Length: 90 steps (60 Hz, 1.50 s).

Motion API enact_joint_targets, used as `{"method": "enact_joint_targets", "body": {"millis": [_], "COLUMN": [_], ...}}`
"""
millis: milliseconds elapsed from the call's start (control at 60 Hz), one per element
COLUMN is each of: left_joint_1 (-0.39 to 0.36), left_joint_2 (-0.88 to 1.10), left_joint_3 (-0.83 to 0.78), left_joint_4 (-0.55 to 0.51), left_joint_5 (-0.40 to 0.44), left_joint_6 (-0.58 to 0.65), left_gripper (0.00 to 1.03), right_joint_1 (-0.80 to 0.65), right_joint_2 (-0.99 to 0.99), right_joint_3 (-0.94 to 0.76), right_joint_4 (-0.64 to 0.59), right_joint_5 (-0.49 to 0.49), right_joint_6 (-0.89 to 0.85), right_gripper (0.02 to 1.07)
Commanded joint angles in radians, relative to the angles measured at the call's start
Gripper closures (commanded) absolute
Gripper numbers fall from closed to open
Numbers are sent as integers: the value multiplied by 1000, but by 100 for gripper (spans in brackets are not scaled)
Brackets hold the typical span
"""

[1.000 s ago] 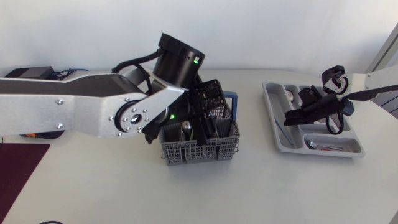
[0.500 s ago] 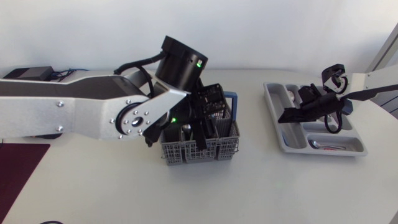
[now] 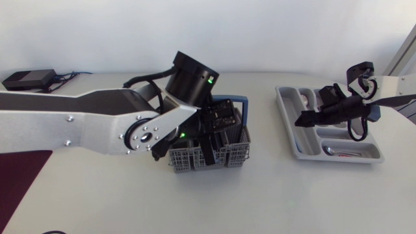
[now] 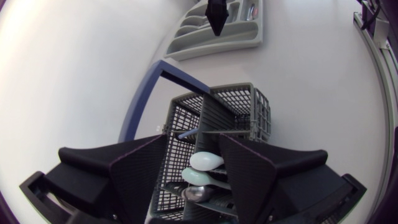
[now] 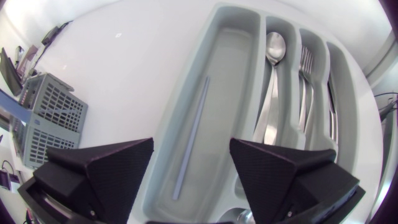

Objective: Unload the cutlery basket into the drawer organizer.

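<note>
Grey mesh basket (image 3: 221,158) w/ blue handle sits mid-frame in the head view. Our left claw (image 3: 209,144) is over it, fingers spread wide, and pale spoon bowls (image 4: 205,163) lie below them w/ no grip that we can see. At right-frame, the grey organizer (image 3: 300,142) lies under our right claw (image 3: 305,120), which is wide open and holds nothing. Wrist cam shows a thin rod (image 5: 191,134) in the organizer's long slot, then a steel spoon (image 5: 272,81), then a fork (image 5: 305,87). The far slot is hard to read. Our arm hides most of the basket's inside. The table (image 3: 97,201) is white, w/ a dark mat (image 3: 19,179) lower left and a black box (image 3: 29,79) upper left.
</note>
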Motion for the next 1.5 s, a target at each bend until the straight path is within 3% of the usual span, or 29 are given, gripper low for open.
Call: {"method": "enact_joint_targets", "body": {"millis": [0,333,633,817,1033,1333,1483], "left_joint_1": [15,38,44,56,68,64,56], "left_joint_2": [60,142,182,186,182,123,70], "left_joint_3": [29,89,126,135,163,198,267], "left_joint_4": [10,44,53,37,-19,-123,-253], "left_joint_5": [0,0,0,0,17,69,95], "left_joint_6": [28,40,51,63,71,66,67], "left_gripper": [46,49,74,81,100,100,100], "right_joint_1": [17,26,26,25,25,25,28], "right_joint_2": [-36,-88,-88,-88,-88,-95,-100], "right_joint_3": [-41,-76,-99,-104,-119,-130,-140], "right_joint_4": [12,21,49,53,62,62,64], "right_joint_5": [-2,-5,-5,-6,-6,-6,-6], "right_joint_6": [5,-3,-9,-15,-23,-30,-35], "right_gripper": [16,14,14,14,14,14,14]}}
